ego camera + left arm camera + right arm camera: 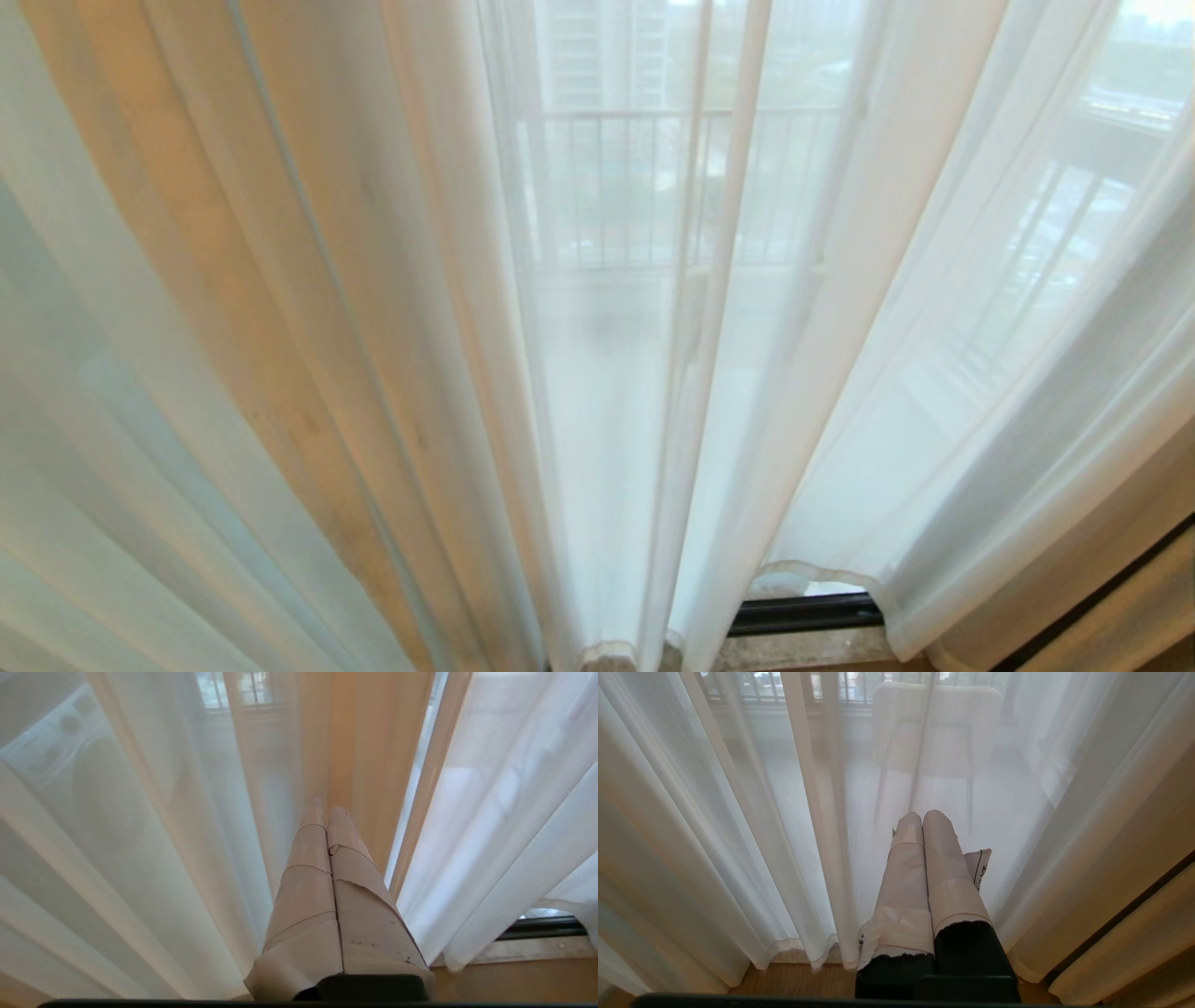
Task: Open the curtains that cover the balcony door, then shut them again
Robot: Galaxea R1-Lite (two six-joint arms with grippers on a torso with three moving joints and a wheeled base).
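Vertically, the curtains point(653, 373) hang drawn; left pincer point(327, 809) and right pincer point(923, 816) closed, empty.

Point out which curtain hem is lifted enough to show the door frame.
The sheer curtain right of the centre seam: its arched hem bares the dark balcony door frame; the others hang lower.

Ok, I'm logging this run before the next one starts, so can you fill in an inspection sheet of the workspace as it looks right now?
Surface: light wooden floor and stone sill.
Job's things: sheer white translucent curtains drawn across the dark-framed glass balcony door; small gap at the hem.
Clutter: nothing seen.
Grippers: left tool shut, empty, near the folds; right tool shut, empty, facing the fabric.
Cables: nothing seen.
Surroundings: opaque beige drape, balcony railing, pale chair outside.
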